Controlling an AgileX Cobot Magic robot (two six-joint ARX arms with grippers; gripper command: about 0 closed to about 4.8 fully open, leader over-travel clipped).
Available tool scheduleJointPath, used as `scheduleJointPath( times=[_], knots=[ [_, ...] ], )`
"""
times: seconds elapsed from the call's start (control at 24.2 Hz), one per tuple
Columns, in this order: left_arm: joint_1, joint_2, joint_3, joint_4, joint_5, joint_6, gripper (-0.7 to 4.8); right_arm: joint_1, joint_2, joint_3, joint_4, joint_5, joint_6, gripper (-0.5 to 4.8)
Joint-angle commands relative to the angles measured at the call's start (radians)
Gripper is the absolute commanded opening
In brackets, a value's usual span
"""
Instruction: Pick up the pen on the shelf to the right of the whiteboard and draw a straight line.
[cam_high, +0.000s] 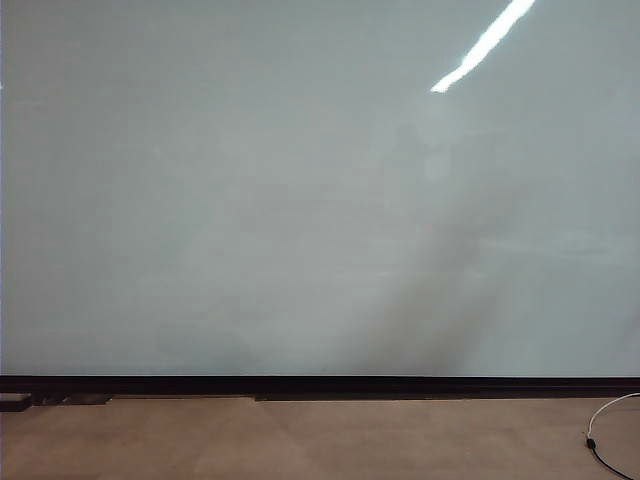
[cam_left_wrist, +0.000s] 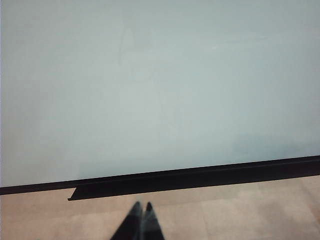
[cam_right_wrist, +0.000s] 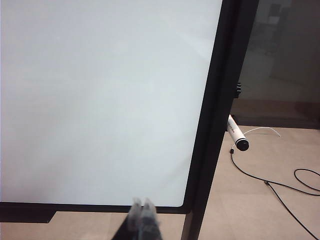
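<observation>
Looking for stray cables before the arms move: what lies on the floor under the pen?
Under the pen, a thin black cable trails across the bare floor. The whiteboard frame hides the pen's mount. Both the left gripper and right gripper are shut.

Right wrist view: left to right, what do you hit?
Whiteboard → right pincer, shut, low in front of the board → black frame edge → pen sticking out beside the frame → black cable on the floor.
</observation>
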Motion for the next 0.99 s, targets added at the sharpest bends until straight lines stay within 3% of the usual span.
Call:
scheduleJointPath(
  times=[0.04, 0.45, 0.54, 0.62, 0.66, 0.78, 0.99],
  knots=[
    [0.0, 0.0, 0.003, 0.009, 0.003, 0.001, -0.05, 0.0, 0.0, 0.004, 0.014, 0.005, 0.001, -0.06],
    [0.0, 0.0, 0.003, 0.009, 0.003, 0.001, -0.05, 0.0, 0.0, 0.004, 0.019, 0.003, 0.002, -0.06],
    [0.0, 0.0, 0.003, 0.009, 0.003, 0.001, -0.05, 0.0, 0.0, 0.004, 0.037, -0.029, 0.048, -0.05],
    [0.0, 0.0, 0.003, 0.009, 0.003, 0.001, -0.05, 0.0, 0.0, 0.004, 0.084, -0.044, 0.054, 0.35],
    [0.0, 0.0, 0.003, 0.009, 0.003, 0.001, -0.05, -0.002, 0.0, 0.005, 0.106, -0.039, 0.054, 1.19],
    [0.0, 0.0, 0.003, 0.009, 0.003, 0.001, -0.05, -0.003, 0.003, 0.006, 0.138, 0.001, 0.092, 2.14],
    [0.0, 0.0, 0.003, 0.009, 0.003, 0.001, -0.05, -0.082, 0.037, 0.07, 0.177, 0.013, 0.07, 2.18]
  ],
)
